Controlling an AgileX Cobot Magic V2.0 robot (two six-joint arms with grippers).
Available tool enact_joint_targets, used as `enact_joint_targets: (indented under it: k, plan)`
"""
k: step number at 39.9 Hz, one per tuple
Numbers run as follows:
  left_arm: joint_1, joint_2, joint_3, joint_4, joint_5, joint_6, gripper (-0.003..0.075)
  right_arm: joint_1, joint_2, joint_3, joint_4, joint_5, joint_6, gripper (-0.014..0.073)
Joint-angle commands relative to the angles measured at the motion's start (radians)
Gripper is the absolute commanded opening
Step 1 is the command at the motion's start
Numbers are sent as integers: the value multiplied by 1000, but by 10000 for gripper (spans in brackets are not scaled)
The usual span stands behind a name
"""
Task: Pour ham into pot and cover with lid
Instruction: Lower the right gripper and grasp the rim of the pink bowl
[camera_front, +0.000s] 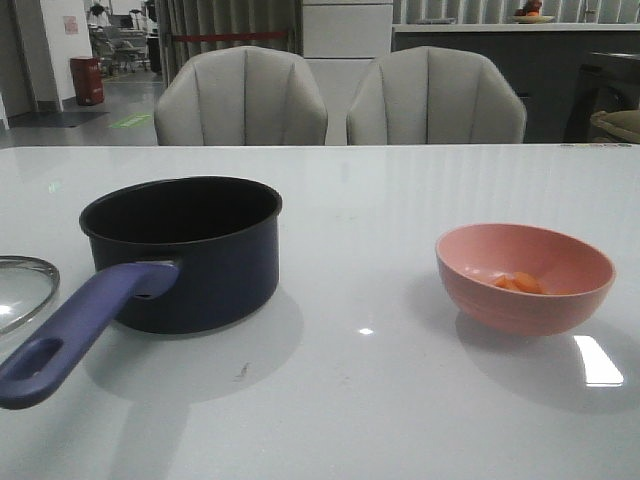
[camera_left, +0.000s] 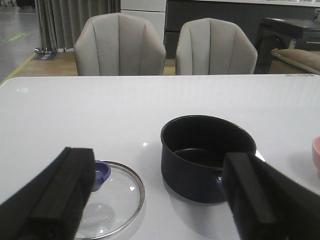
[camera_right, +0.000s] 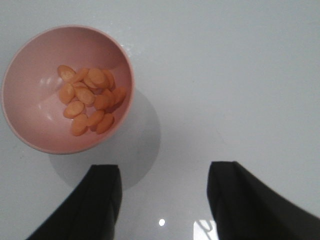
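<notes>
Pot (camera_front: 185, 252) nearest the front camera, upright on the white worktop (camera_front: 360, 400) at left, interior black and contents not discernible, long handle (camera_front: 70, 330) pointing toward the camera. Pink bowl (camera_front: 525, 277) well apart at right holds the ham (camera_right: 89, 99), orange-pink slices mostly hidden behind the rim in front view; the lid (camera_left: 112, 197) lies flat just beside the pot, cut off at the frame edge. Left gripper (camera_left: 160, 195) and right gripper (camera_right: 162, 200): fingers spread wide, holding nothing, tips in view.

Lid (camera_front: 22, 290) half off-frame, left
</notes>
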Motion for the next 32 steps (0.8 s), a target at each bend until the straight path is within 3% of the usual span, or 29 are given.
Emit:
enact_joint_targets:
  k: [1,11,28,32]
  plan:
    - [-7,-15,-27,-2,-74,-1,565,2,81,-101,69,-19,-51,457]
    - [-7,-15,-27,-2,-74,-1,565,2,325,-257,234,61,-215,456]
    - [-7,-15,-27,-2,-74,-1,565,1,582,-397,234,118,-248,454]
    - [-7,-15,-27,-2,-74,-1,565,1,621,-402,234,119,-253,405]
